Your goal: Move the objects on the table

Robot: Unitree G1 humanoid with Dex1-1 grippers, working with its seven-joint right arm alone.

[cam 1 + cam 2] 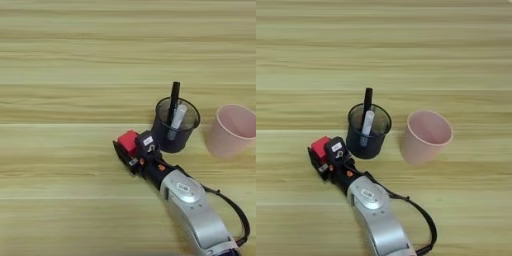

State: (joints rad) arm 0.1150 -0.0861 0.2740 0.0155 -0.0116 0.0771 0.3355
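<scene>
Grasping red cube [320, 147], end effector [323, 156] beside dark cup [367, 135] holding marker [366, 112]; pink cup [426, 136] right.

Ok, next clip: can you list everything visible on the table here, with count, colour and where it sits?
Table: one, light yellowish wood grain, fills the whole view.
Dark cup: one, see-through black, upright near the middle, left of the pink cup and apart from it.
Marker pen: one, black, standing in the dark cup, its top above the rim.
White stick: one, standing in the dark cup beside the pen; what it is cannot be told.
Pink cup: one, pale pink, upright, right of the dark cup, nothing seen inside.
Cube: one, red, left of the dark cup, between the end effector's fingers.
End effector: one, black, closed on the cube.
Forearm: one, silver, entering from the bottom edge.
</scene>
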